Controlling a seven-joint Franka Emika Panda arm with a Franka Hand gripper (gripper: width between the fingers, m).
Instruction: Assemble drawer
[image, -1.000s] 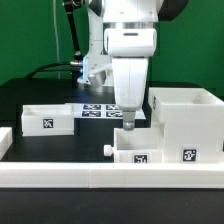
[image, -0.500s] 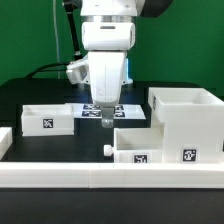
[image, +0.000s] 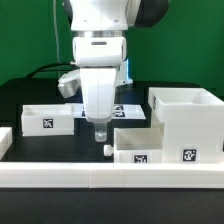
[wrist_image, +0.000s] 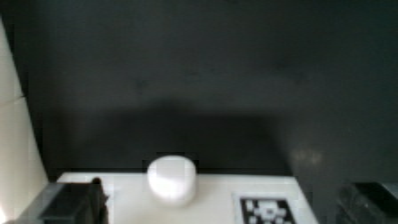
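Observation:
My gripper (image: 99, 136) hangs just above the table, open and empty, to the exterior view's left of a small white knobbed tray (image: 160, 150). The tray's knob (image: 105, 151) points towards the gripper and sits just below it. In the wrist view the knob (wrist_image: 171, 178) and the tray's tagged front (wrist_image: 267, 211) lie between my two dark fingers (wrist_image: 71, 205), which stand wide apart around my gripper (wrist_image: 222, 206). The tall box casing (image: 186, 118) stands just to the exterior view's right of this tray. A second small tray (image: 45, 119) sits at the left.
The marker board (image: 88, 109) lies flat behind the gripper. A long low white border rail (image: 100, 181) runs along the front and also shows in the wrist view (wrist_image: 15, 110). Black table (image: 75, 143) lies between the two trays.
The gripper has moved to the exterior view's left and lower, from the near tray's back corner to a spot beside its knob. The trays and casing have not moved.

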